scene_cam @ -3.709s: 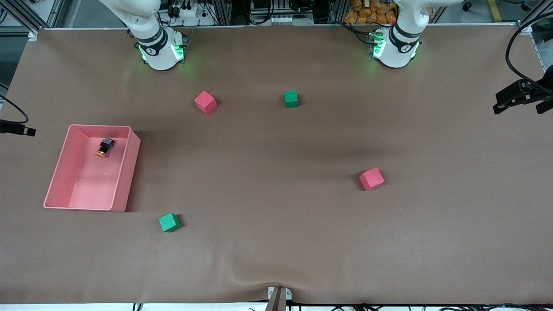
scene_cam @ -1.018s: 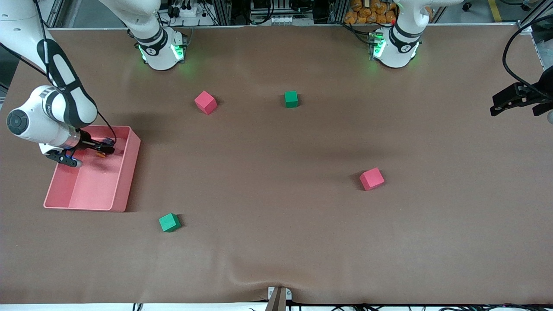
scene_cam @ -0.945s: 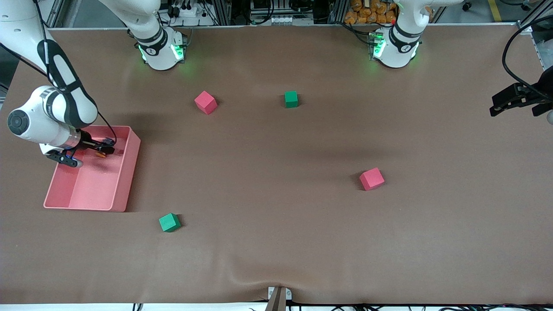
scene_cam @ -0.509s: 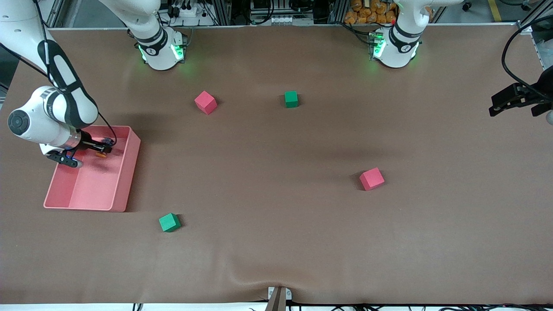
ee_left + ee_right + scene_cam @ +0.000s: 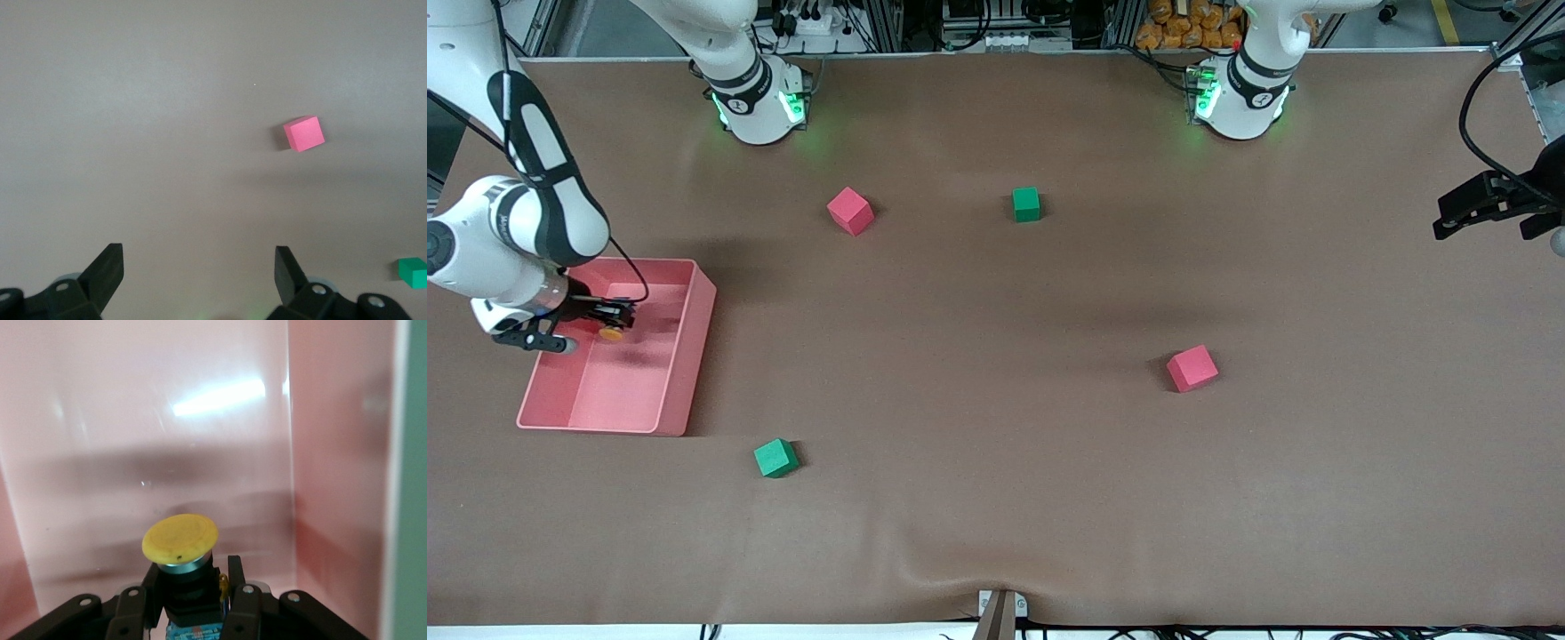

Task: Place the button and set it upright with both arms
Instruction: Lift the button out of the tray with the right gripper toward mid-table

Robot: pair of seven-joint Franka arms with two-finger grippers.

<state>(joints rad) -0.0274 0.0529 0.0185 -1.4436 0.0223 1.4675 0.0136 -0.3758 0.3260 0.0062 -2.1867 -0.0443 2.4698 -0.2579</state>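
The button [image 5: 612, 333], with a round orange cap on a black body, is held over the floor of the pink bin [image 5: 701, 331]. My right gripper [image 5: 608, 316] is shut on its black body. In the right wrist view the cap [image 5: 180, 537] sticks out past the fingers [image 5: 235, 577] of the right gripper [image 5: 192, 584], with the bin's wall [image 5: 333, 453] beside it. My left gripper [image 5: 1463, 206] hangs high over the table's edge at the left arm's end. It waits, open and empty [image 5: 197, 259].
Loose cubes lie on the brown table: a red cube [image 5: 849, 211] and a green cube [image 5: 1026, 204] near the bases, another red cube [image 5: 1192, 368] toward the left arm's end, and another green cube [image 5: 775, 458] nearer the camera than the bin.
My right gripper has shut on the button and lifted it a little within the bin. The left arm has barely moved.
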